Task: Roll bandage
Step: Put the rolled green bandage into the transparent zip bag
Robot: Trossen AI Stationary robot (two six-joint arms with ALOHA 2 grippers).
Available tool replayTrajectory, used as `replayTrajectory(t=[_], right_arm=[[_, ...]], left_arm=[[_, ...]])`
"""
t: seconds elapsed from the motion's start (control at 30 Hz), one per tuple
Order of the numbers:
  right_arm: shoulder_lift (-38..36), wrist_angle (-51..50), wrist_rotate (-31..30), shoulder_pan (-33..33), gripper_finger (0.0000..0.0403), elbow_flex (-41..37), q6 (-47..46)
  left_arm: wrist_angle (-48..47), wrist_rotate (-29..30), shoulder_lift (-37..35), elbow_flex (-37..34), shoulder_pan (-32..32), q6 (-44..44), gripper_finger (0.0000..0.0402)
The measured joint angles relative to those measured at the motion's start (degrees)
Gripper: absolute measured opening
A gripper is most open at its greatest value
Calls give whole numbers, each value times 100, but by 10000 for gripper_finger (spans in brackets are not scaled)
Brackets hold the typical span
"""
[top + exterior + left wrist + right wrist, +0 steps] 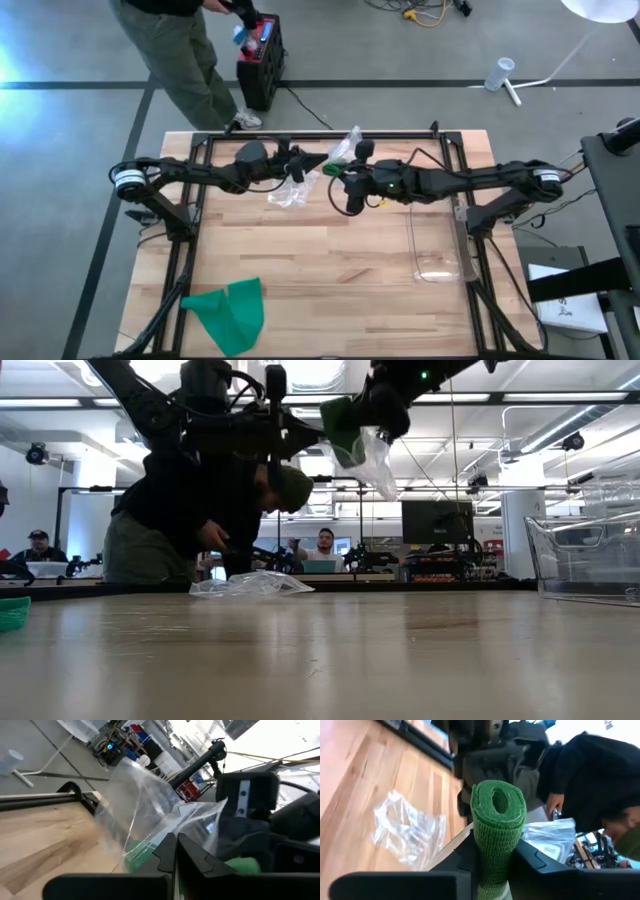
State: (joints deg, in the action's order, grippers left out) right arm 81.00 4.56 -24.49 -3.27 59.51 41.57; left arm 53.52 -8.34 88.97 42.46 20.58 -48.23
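- Roll (497, 827): green ribbed bandage wound into a cylinder, clasped between the fingers of the right gripper (492, 857), long axis along them, hollow end outward; held in the air over the table's (330, 280) far edge, mid-span
- Left gripper (308, 163): clenched on a crinkled clear bag (150, 810), tip to tip with the right
- Second bag (288, 192): lies beneath them
- Loose green bandage (232, 312): near-left corner, nearer the left arm

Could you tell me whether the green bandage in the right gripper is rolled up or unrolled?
Rolled up: the green bandage shows a spiral end between the right gripper's fingers.
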Motion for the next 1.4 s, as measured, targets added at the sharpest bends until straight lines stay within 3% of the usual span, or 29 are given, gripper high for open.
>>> replayTrajectory(t=[0.27, 0.4, 0.63, 0.87, 1.2, 1.4], right_arm=[[290, -139, -403, -34, 103, 11, -166], [246, 38, -89, -15, 114, 75, -393], [226, -157, -68, -215, 118, -76, -512], [240, -154, 931, -288, 138, -84, -1070], [209, -524, 977, -336, 176, -244, -1652], [24, -418, 999, -312, 187, -219, -1653]], left_arm=[[-2, 37, 0, 0, 22, -290, 0], [-112, 44, 0, -7, 57, -588, 0], [-218, 29, 0, -13, 59, -1185, 0], [-494, -246, 0, -17, 81, -2053, 0], [-867, -629, -11, 45, 79, -2544, 0], [-1687, -769, -20, 342, 81, -2483, 0]])
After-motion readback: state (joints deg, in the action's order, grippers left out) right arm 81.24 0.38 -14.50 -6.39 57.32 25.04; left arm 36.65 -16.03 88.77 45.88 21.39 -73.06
